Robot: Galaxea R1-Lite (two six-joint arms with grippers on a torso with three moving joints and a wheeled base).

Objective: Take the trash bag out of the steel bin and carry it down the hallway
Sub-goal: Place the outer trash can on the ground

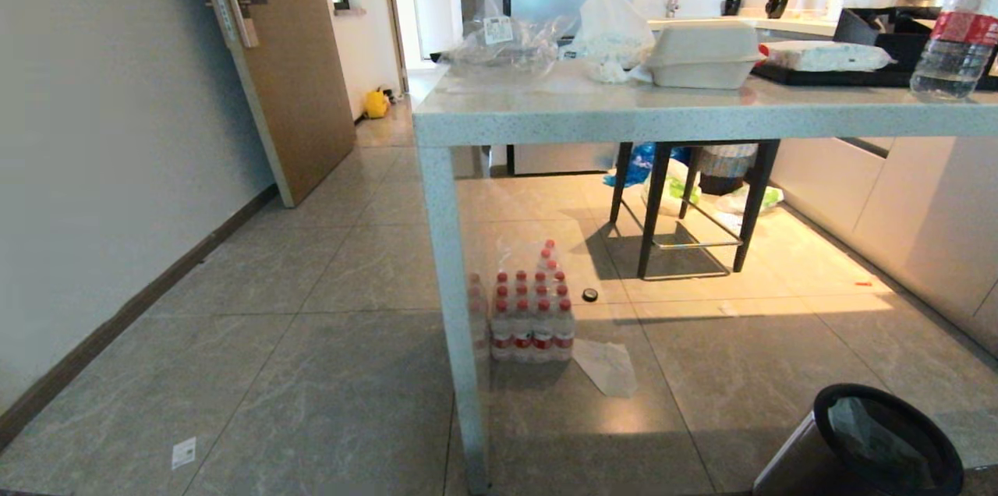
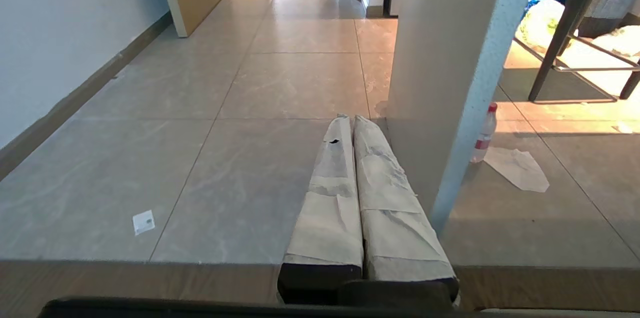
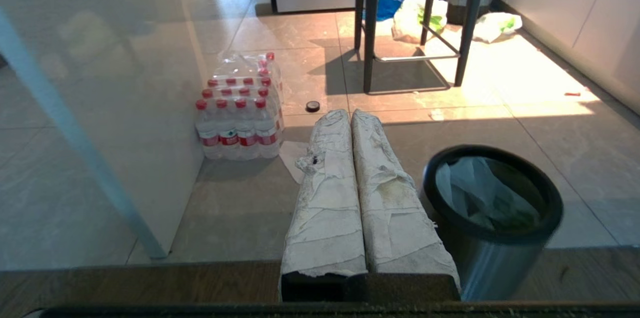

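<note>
The steel bin (image 1: pixel 803 458) stands on the floor at the bottom right of the head view, its black rim (image 1: pixel 889 434) around a thin white trash bag (image 1: pixel 861 422). In the right wrist view the steel bin (image 3: pixel 492 253) sits close beside my right gripper (image 3: pixel 350 114), which is shut and empty; the trash bag (image 3: pixel 472 198) lies crumpled inside with a green patch. My left gripper (image 2: pixel 348 119) is shut with nothing in it, low over the floor tiles next to the table leg (image 2: pixel 450 98). Neither arm appears in the head view.
A pale stone table (image 1: pixel 624 118) carries bags, a takeaway box (image 1: pixel 702 55) and a bottle (image 1: pixel 955 36). A pack of water bottles (image 1: pixel 530 309) and a paper sheet (image 1: pixel 608 367) lie by its leg. A black stool (image 1: pixel 690 200) stands beyond. The hallway (image 1: pixel 390 129) runs past a wooden door (image 1: pixel 281 51).
</note>
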